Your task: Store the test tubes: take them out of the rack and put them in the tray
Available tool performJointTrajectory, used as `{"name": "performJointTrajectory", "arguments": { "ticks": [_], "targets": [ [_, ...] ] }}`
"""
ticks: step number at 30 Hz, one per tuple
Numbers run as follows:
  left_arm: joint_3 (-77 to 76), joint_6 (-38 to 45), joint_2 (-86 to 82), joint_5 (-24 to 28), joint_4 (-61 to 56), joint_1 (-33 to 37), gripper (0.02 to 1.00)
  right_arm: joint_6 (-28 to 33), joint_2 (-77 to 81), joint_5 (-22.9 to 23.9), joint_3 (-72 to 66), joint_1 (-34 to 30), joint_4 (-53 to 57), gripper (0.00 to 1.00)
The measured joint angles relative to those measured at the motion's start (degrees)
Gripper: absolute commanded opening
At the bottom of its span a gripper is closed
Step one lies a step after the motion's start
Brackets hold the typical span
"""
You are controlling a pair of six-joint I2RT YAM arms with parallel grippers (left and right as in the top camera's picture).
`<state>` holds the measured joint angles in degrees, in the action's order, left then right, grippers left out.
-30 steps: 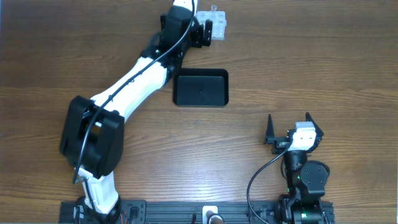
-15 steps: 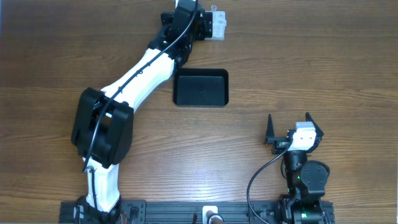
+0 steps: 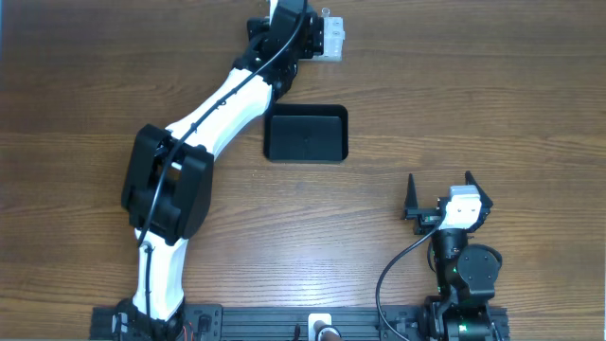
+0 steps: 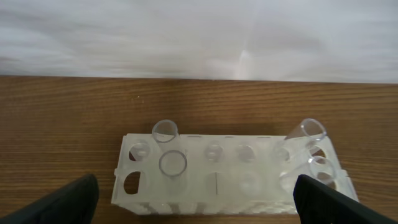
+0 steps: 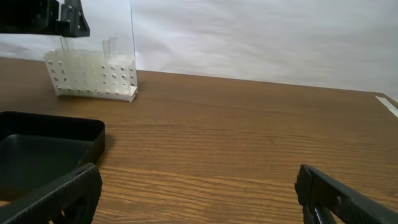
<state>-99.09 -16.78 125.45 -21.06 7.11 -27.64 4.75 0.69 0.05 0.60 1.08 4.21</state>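
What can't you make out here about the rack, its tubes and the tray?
Right wrist view: tubes too small to count; tray cut off by the picture's edge.
Top view: left arm covers part of the rack.
Left wrist view: tray out of view.

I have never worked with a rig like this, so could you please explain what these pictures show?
These are two robot arms at a brown wooden table. One picture looks down from above, with the arm bases along its bottom edge. The other two come from a camera on each arm's wrist. The left arm's gripper is at the far side of the table, its black fingers open, facing a white plastic rack that holds a few clear test tubes. The right arm's gripper sits near its base, also open. Between them lies a black rectangular tray that looks empty. Neither gripper holds anything.
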Motion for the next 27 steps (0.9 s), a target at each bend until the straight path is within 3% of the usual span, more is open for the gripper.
{"name": "performJointTrajectory", "arguments": {
  "ticks": [27],
  "targets": [
    [-4.24,-2.8,4.72,-0.44,1.49,0.76,0.906,-0.02,0.0,0.0,0.0,0.0,0.0,0.991]
  ]
}}
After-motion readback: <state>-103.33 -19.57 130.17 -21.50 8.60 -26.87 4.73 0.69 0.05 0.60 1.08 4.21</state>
